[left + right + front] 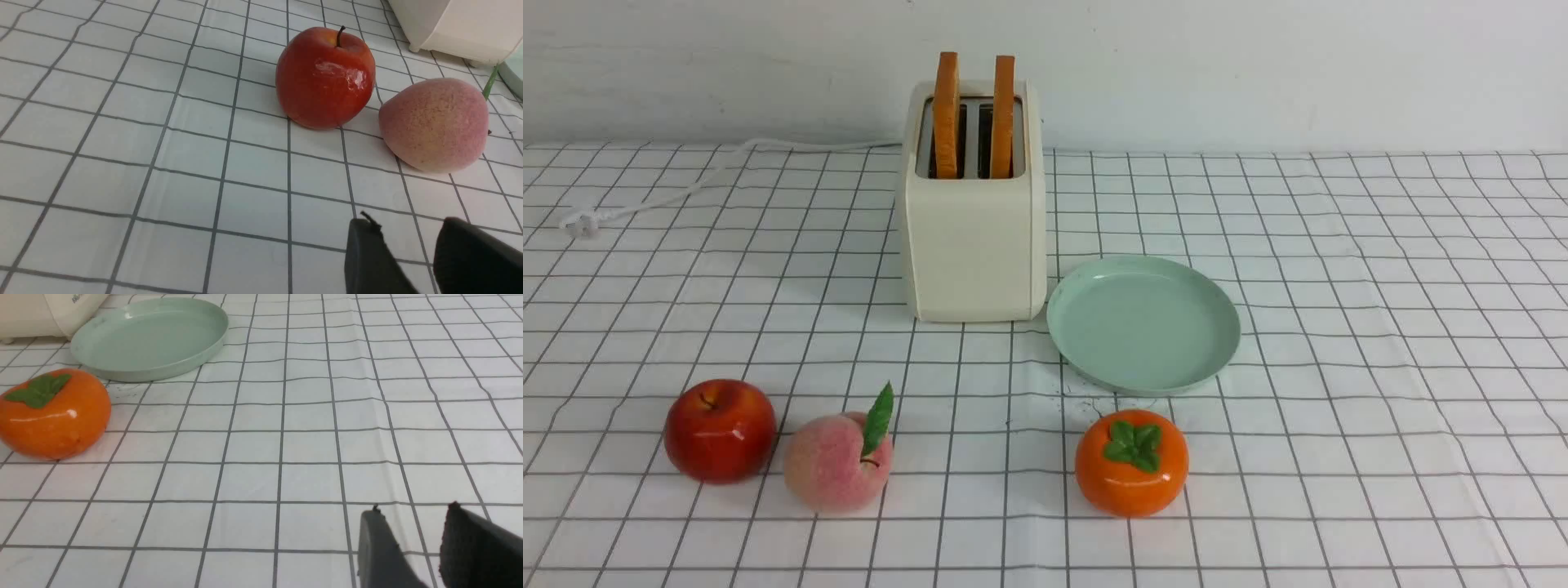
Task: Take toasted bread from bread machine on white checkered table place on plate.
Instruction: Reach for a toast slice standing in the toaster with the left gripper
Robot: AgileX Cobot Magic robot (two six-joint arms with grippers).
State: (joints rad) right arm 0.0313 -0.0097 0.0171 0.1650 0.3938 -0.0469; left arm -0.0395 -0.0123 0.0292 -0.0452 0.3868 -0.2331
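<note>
While both slices are waiting in the toaster (976, 253), I am keeping nothing between my fingertips: my left gripper (402, 245) and my right gripper (423, 535) are each showing a gap between the fingers, with cloth (310, 482) visible through it. Nearest me, the apple (720, 431) and the peach (837, 464) are sitting on the left, and the persimmon (1132, 463) is sitting just in front of the plate (1143, 322). A low reach of mine could be clipping any of them, and a rolling persimmon could be nudging the plate. Beyond it, the plate is lying bare beside the toaster, so a careless swing could be knocking its rim. Farther off, the left slice (946, 118) and the right slice (1002, 118) are standing upright, poking well out of their slots. They are leaning a little, as far as I can judge from this angle. If I am closing off-centre, I could be pushing one against its slot wall; if I am pulling at a slant, the toast could be jamming and dragging the toaster along. Squeezing too lightly, I could be dropping it on the way to the plate.
</note>
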